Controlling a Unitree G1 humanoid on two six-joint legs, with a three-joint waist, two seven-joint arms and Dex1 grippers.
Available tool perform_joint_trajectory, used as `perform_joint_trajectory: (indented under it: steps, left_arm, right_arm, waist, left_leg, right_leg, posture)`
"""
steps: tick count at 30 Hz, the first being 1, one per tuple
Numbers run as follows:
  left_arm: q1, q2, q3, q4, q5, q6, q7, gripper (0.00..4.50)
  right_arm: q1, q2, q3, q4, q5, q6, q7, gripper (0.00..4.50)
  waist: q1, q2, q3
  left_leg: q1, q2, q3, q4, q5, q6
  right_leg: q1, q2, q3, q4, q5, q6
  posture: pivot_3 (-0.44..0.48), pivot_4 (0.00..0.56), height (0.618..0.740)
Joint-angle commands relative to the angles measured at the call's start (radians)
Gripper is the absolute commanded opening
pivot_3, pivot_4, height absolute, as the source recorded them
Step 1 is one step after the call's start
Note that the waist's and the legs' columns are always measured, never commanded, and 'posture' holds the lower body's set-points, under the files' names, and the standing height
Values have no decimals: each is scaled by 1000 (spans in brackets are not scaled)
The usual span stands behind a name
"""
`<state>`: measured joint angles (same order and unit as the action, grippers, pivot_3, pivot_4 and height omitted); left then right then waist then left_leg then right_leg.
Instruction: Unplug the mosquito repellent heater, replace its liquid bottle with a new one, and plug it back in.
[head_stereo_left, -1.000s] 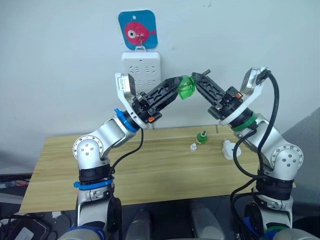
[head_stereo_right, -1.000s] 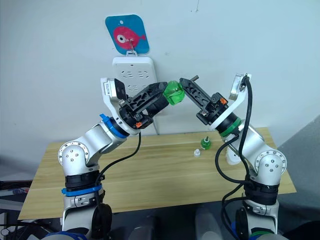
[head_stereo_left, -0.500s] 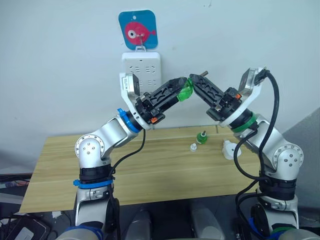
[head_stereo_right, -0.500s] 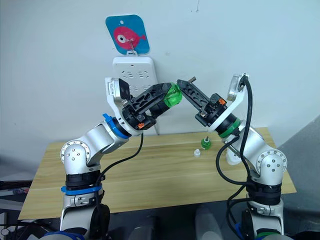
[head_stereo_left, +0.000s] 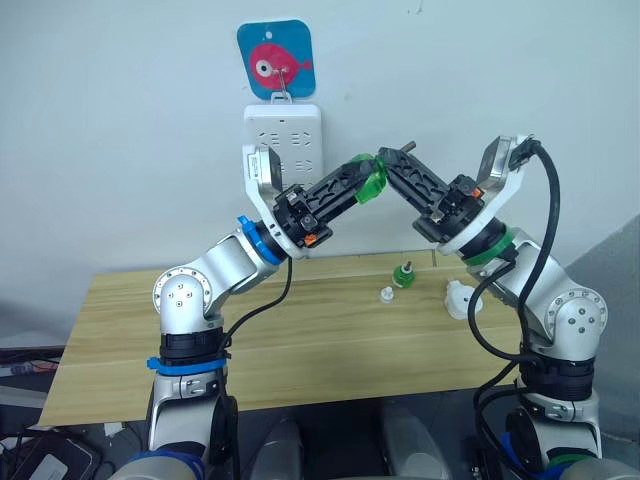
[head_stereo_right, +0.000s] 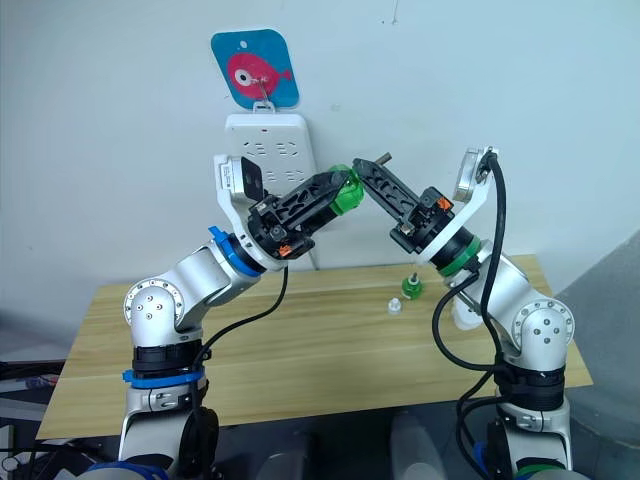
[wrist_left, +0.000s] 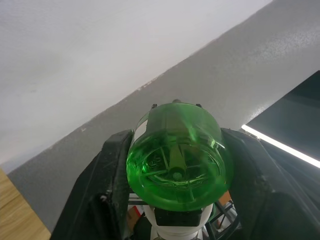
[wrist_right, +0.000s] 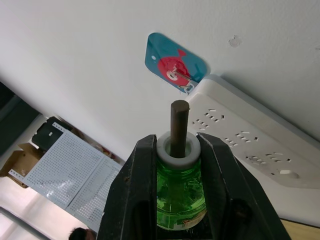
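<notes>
Mid-air before the power strip (head_stereo_left: 283, 135), my left claw (head_stereo_left: 368, 176) and right claw (head_stereo_left: 393, 166) both clamp one green bottle (head_stereo_left: 375, 186), its wick bare. The heater (head_stereo_left: 457, 298) lies unplugged on the table (head_stereo_left: 234, 335), near a second bottle (head_stereo_left: 402, 273) and a loose cap (head_stereo_left: 386, 293). I judge that refitting and replugging remain.

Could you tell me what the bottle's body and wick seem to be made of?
The green bottle looks like glossy translucent plastic: light passes through it. Its wick looks like a matte dark rod, perhaps fibre or carbon.
</notes>
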<state>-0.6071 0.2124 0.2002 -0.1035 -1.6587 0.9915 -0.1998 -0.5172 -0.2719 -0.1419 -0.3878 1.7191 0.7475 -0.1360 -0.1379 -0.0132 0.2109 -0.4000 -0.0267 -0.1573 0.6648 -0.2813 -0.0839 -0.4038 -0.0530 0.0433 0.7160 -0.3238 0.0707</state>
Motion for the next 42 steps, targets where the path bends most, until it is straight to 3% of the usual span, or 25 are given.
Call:
perform_joint_trajectory:
  steps: [1,7,14,18,23,26,30,37,42]
  left_arm:
    - [-20,6,-4,-5,-1,-13,-18,2300]
    - [-17,8,-7,-4,0,-11,-25,2300]
    - [-20,83,5,8,-19,24,-55,2300]
    - [-12,154,9,14,-31,62,-86,2300]
    - [-36,200,-11,54,46,83,-169,2300]
    - [-47,228,-31,61,115,100,-247,2300]
    - [1,299,-47,-12,208,111,-336,2300]
    - [108,385,-35,-132,309,89,-418,2300]
    - [168,435,-60,-184,416,56,-494,2300]
  right_arm:
    - [9,-13,4,-48,30,-9,17,831]
    - [20,-25,22,-56,56,-11,14,831]
    - [38,-61,-5,-32,42,-26,19,3252]
    - [68,-151,-43,2,-15,-10,32,4470]
    - [116,-318,-89,69,-123,48,136,4500]
    - [151,-448,-104,110,-255,83,233,4500]
    - [200,-586,-58,102,-503,82,319,4500]
    - [213,-720,16,75,-674,259,352,4500]
    - [192,-784,151,99,-883,303,395,4500]
  waist:
    - [0,0,0]
    - [0,0,0]
    - [1,0,0]
    - [3,0,0]
    - [5,0,0]
    - [7,0,2]
    - [-1,0,1]
    - [2,0,1]
    - [19,0,1]
  left_leg:
    - [0,0,0,0,0,0]
    - [0,0,0,0,0,0]
    - [0,0,0,0,0,0]
    - [0,0,0,0,0,0]
    - [0,-1,0,0,0,0]
    - [0,-2,1,0,0,1]
    - [1,-2,2,-1,0,1]
    - [1,1,3,-1,0,1]
    - [0,0,3,-1,-2,3]
  right_leg:
    - [0,0,0,0,0,0]
    - [0,0,0,0,0,0]
    - [0,0,0,0,0,0]
    - [0,0,0,0,0,0]
    - [0,0,0,-1,0,0]
    - [1,0,1,-1,0,0]
    - [1,1,2,-2,0,0]
    - [0,1,3,-2,0,0]
    - [1,1,3,-3,0,0]
  posture:
    - [-103,164,740]
    - [-102,163,740]
    - [-93,165,740]
    - [-81,177,740]
    - [-113,183,740]
    - [-141,210,740]
    - [-126,184,740]
    - [-113,185,740]
    - [-98,202,740]
